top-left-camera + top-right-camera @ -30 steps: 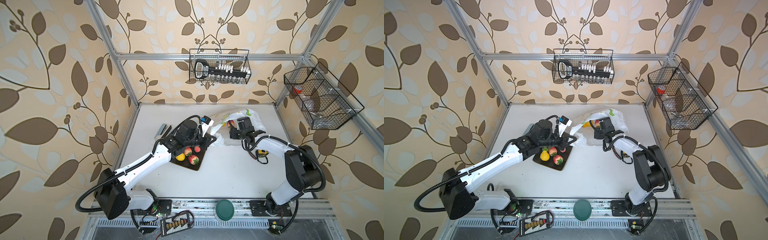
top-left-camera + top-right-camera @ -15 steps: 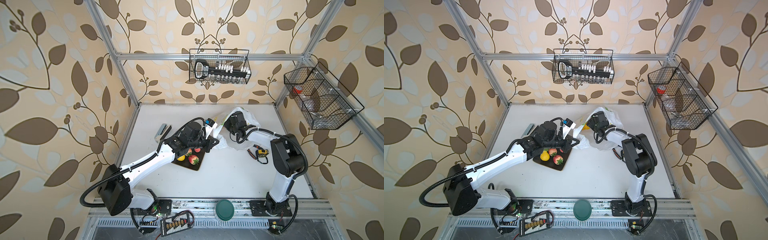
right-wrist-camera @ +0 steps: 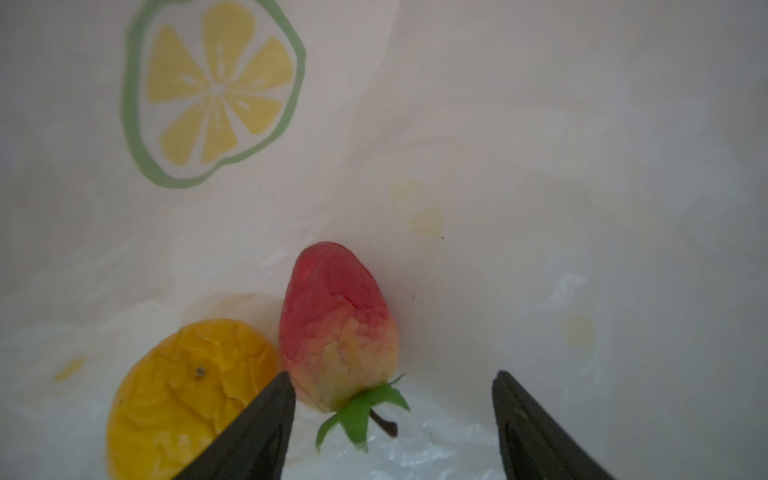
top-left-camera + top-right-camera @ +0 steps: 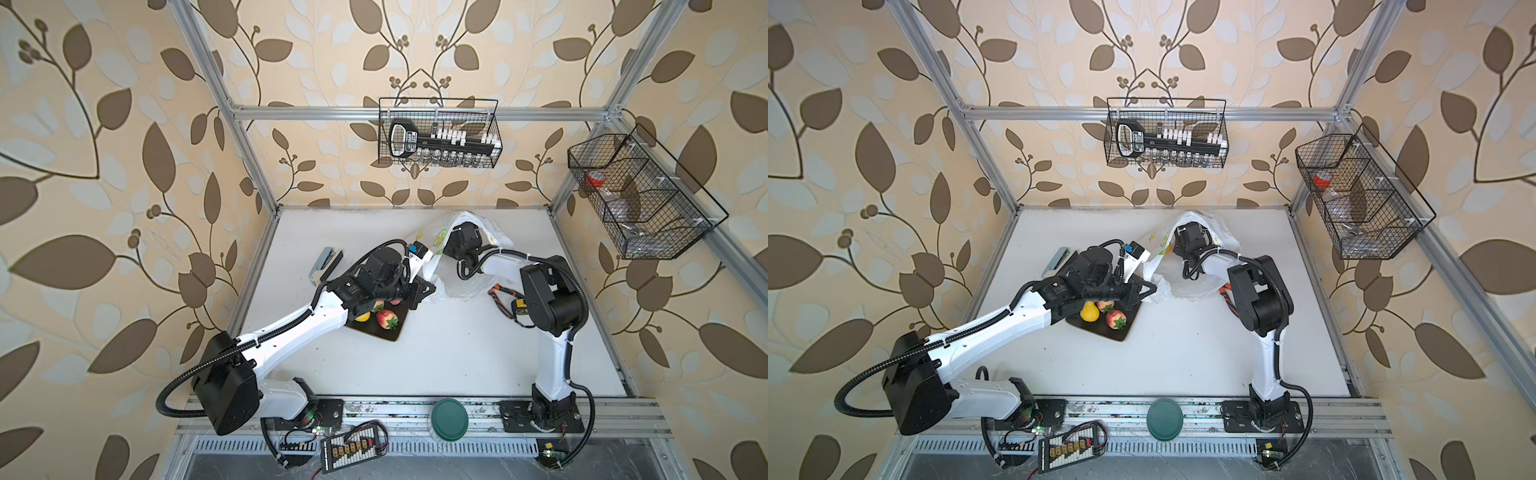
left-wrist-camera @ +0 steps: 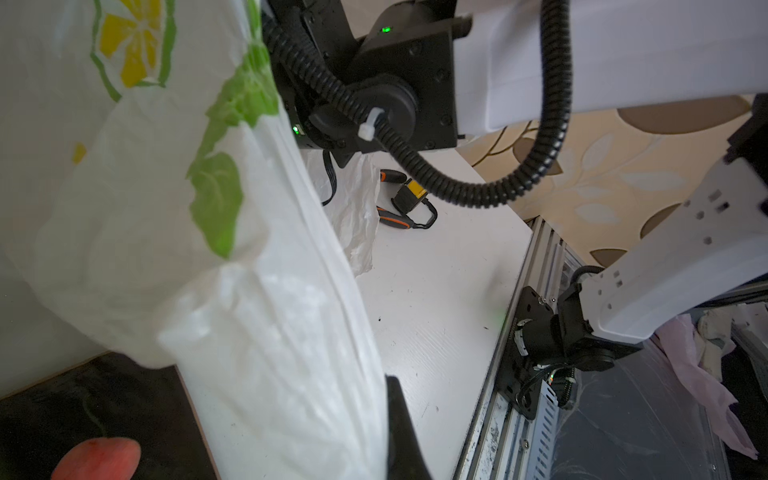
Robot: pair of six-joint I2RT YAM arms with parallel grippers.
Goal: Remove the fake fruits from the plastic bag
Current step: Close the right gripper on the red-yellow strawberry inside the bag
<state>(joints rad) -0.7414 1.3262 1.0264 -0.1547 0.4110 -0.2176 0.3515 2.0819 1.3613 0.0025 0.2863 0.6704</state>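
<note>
While two toy fruits lie inside the thin white plastic bag printed with lemon slices (image 4: pixel 457 286), we judge the task part done. The bag sits at upper centre of the white surface (image 4: pixel 436 353) in both top views. To its lower left, a yellow toy pear (image 4: pixel 1089 311) and a red toy strawberry (image 4: pixel 1116 320) rest on the black square plate (image 4: pixel 1121 334).

The left claw (image 4: pixel 1147 289) is pressed together on the bag's edge, holding the mouth up. The right claw (image 3: pixel 392 376) is inside the bag, spread, its jaws either side of the green cap of a red-and-yellow toy strawberry (image 3: pixel 338 324). An orange-yellow round toy fruit (image 3: pixel 187 395) touches that strawberry.

Risks, in our judgement:
- One jaw overlaps the round fruit, so closing may nudge it or catch both fruits.
- Loose film beneath the cap may be pinched in with the fruit and drag the bag on withdrawal.
- The glossy, tapered strawberry may squirt out of a grip near its cap.
- If the left pinch slips, the mouth would collapse onto the right claw.
</note>
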